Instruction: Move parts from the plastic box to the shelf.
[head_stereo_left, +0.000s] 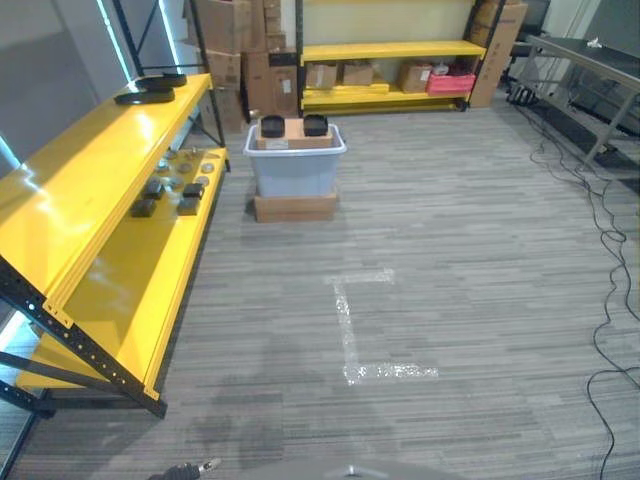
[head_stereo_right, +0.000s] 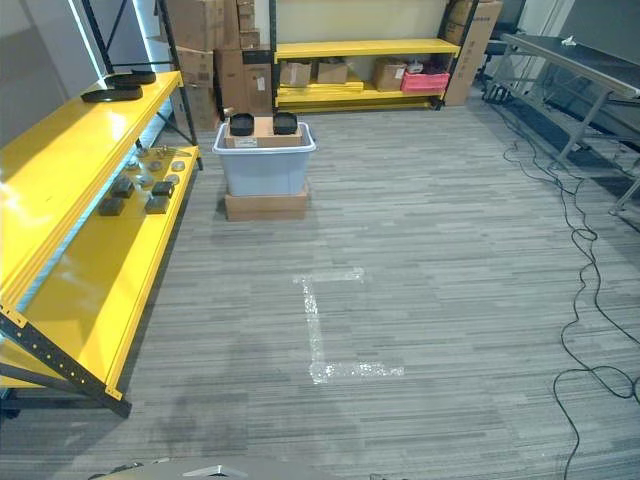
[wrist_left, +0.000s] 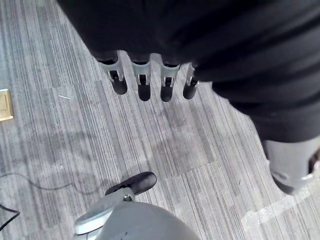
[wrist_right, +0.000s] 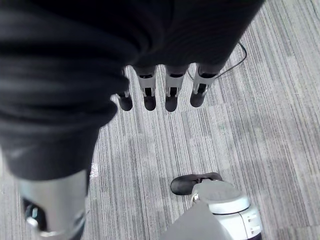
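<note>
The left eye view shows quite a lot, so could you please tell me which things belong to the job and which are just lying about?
Job:
- plastic box on a flat carton, two dark parts on top
- yellow shelf, small parts on it
- both hands empty, fingers relaxed: left, right

Lying about:
- far shelf with cartons
- floor tape
- cables

Floor: grey striped carpet (head_stereo_left: 480, 250) before me, white tape marks (head_stereo_left: 350, 320).
Back wall: yellow rack (head_stereo_right: 360, 48), cardboard boxes (head_stereo_right: 200, 50).
</note>
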